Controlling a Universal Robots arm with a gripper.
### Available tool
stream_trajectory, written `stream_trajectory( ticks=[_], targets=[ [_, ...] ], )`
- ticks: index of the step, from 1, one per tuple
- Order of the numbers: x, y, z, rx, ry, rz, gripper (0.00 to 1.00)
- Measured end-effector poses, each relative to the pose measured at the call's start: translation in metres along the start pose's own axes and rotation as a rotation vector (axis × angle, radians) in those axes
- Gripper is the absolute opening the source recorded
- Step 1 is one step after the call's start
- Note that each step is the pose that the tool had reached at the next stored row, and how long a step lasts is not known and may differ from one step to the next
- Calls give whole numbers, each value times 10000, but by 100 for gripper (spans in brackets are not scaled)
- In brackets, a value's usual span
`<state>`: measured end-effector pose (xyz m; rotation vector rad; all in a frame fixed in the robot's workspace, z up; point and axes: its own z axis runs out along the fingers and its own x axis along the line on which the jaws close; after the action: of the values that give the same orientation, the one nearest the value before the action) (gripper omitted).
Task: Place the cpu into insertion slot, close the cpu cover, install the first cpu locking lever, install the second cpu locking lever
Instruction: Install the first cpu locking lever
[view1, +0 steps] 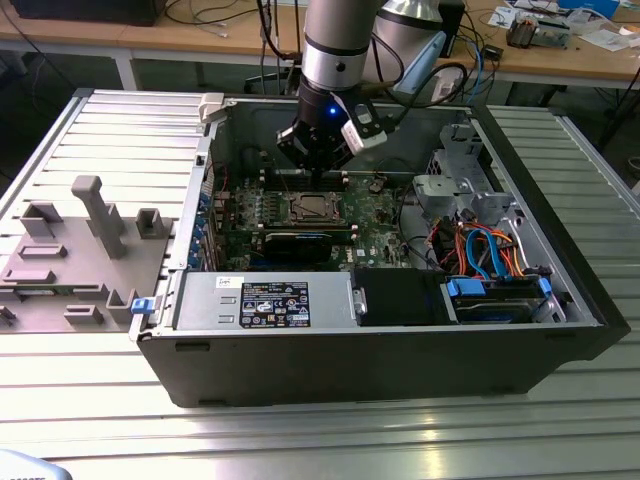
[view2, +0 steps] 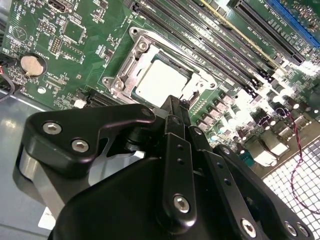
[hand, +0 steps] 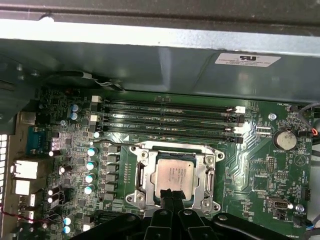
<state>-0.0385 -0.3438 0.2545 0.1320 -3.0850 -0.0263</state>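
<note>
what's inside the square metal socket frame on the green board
A flat square silver-grey cpu lies inside the silver socket frame on the green motherboard. The black fingers cover its near edge; the contacts beneath it are hidden.

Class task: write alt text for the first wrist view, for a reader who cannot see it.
The cpu sits in the insertion slot on the green motherboard, with the hand at the socket's edge. A coin battery lies beside the memory slots.

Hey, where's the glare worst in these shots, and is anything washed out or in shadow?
In the second wrist view the cpu top is blown out nearly white, and so are components toward the perforated metal panel. In the first wrist view a bright band of glare runs along the case wall, while the gripper is dark. In the exterior view the table shows soft reflections.
</note>
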Motion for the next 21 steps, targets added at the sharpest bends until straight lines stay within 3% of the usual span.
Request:
stream_trajectory(
  ticks=[1,4,21],
  targets=[
    [0,-1,2,9,-105,-4,11],
    [0,0,6,43,-518,-8,11],
    [19,3,5,46,-518,-9,11]
  ],
)
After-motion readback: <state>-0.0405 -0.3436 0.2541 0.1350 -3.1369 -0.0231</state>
